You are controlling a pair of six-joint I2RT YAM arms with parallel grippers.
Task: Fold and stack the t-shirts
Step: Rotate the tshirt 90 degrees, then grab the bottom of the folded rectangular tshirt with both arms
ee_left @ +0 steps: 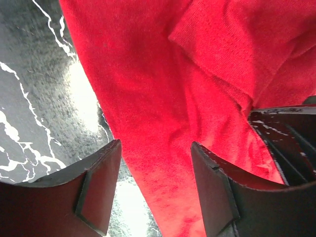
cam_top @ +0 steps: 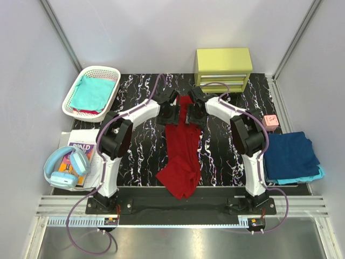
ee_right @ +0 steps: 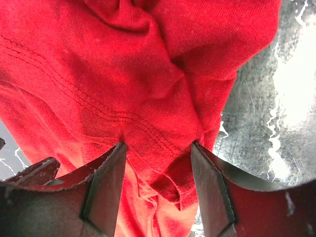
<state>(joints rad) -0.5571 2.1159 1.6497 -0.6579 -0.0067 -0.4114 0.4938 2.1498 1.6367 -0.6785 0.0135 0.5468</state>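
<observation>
Both pincers sit at the far end of the dark red t-shirt (cam_top: 183, 154), which trails from them toward the arm bases across the black marbled table (cam_top: 141, 162). The left gripper (ee_left: 155, 146) stands apart, with the shirt's edge running between its fingers. The right gripper (ee_right: 158, 146) stands apart astride a bunched hem. If they close on uneven layers, one corner may slip and the shirt lift skewed.

Left arm (cam_top: 116, 135), right arm (cam_top: 249, 137) stretched forward, wrists angled inward; both jaws partway apart, pointing down.
</observation>
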